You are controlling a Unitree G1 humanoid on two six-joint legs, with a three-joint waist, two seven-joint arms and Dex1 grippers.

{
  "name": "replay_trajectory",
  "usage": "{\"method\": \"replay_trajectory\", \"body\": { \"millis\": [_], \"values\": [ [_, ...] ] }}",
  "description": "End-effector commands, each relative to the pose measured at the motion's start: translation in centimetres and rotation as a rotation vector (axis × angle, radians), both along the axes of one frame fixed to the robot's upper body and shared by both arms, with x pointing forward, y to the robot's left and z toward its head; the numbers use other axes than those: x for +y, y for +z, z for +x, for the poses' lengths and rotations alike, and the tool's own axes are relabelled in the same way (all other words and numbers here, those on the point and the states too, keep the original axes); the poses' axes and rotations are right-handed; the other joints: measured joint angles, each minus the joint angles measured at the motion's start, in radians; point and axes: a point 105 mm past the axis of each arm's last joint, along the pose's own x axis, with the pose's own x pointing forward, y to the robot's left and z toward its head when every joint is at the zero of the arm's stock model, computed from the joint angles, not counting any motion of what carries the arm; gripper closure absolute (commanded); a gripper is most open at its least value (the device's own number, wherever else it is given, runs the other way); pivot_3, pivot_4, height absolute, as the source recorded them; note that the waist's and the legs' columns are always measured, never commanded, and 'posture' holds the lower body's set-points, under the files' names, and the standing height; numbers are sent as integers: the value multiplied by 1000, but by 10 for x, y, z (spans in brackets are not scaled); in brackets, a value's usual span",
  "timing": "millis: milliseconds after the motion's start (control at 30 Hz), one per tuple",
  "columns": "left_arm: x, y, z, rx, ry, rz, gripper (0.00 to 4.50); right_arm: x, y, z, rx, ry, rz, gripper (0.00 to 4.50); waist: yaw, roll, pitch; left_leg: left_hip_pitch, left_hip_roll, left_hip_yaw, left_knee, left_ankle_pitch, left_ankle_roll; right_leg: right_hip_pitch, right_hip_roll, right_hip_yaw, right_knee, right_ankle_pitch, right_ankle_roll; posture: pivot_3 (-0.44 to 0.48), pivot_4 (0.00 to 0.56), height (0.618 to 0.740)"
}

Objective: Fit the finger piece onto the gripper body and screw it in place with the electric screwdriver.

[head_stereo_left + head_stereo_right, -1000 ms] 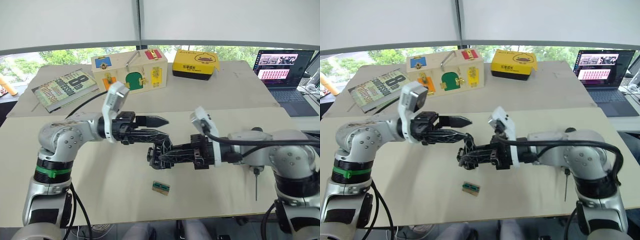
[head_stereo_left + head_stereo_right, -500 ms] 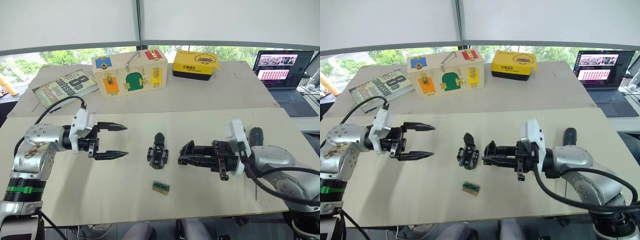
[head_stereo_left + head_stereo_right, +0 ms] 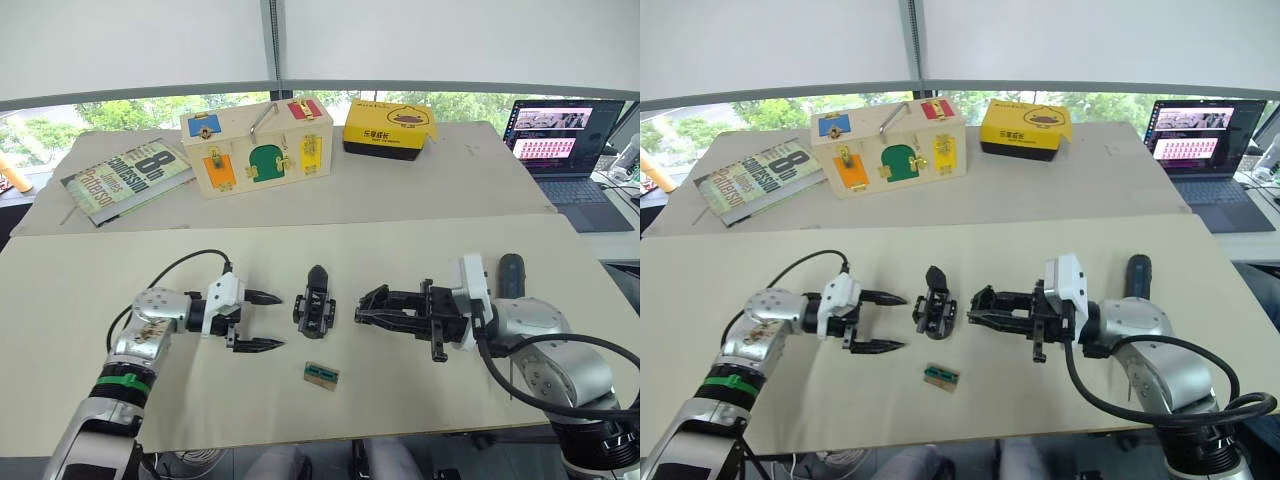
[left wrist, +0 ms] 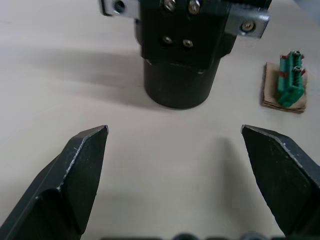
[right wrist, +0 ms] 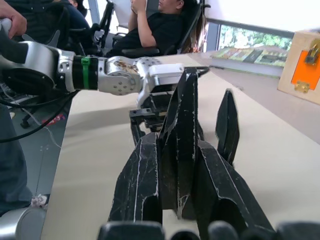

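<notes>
The gripper body (image 3: pixel 316 300) stands alone on the table, one pointed finger up; its round base (image 4: pixel 181 80) is on the table. My left gripper (image 3: pixel 266 321) is open just to its left, low over the table, holding nothing. Just right of the body, my right gripper (image 3: pixel 366 306) is shut on the black finger piece (image 5: pixel 182 125), tip pointing up. The electric screwdriver (image 3: pixel 510 272) lies behind my right forearm, mostly hidden.
A small green-brown tray (image 3: pixel 322 375) lies in front of the gripper body. A wooden latch box (image 3: pixel 258 143), a yellow box (image 3: pixel 390 127) and a book (image 3: pixel 125 178) sit at the back, a laptop (image 3: pixel 560 140) at far right. People (image 5: pixel 160 25) sit beyond the table's left end.
Both grippers have drawn apart, the right one still holding the finger piece, leaving the gripper body standing. The left arm has since dropped low and edged back toward it. The right gripper has turned and drawn back a little.
</notes>
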Motion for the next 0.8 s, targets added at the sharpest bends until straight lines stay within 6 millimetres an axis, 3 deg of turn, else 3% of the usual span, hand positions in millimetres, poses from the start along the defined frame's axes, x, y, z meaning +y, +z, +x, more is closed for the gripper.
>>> {"method": "replay_trajectory", "body": {
  "millis": [33, 300, 633, 800],
  "values": [
    [-14, 2, 3, -23, -38, -22, 0, 5, 8, -4, -51, 26, 13, 4075, 3, 0, 0, 0, 0, 0, 0, 0, 0, 0, 0, 0, 0, 0, 0, 0, 150, 740],
    [-48, 3, 7, -58, -88, -53, 0, 15, 0, -9, -40, 35, 12, 4076, 5, 0, 0, -1, 0, 0, 5, -1, 1, 1, 0, 1, 1, 0, 0, 0, 150, 740],
    [-50, -2, 10, -16, -75, -47, 0, 17, 1, -8, -52, 16, 13, 4076, 5, 0, 0, -1, 0, 0, 5, -1, 2, 1, 0, 0, 1, 0, 0, 0, 150, 740],
    [-48, -3, 9, 7, -72, -54, 2202, 20, 11, -3, -109, 14, 31, 4076, 3, 0, 0, -1, 0, 0, 5, -1, 2, 1, 0, 0, 2, 0, 0, 0, 150, 740]
  ]
}}
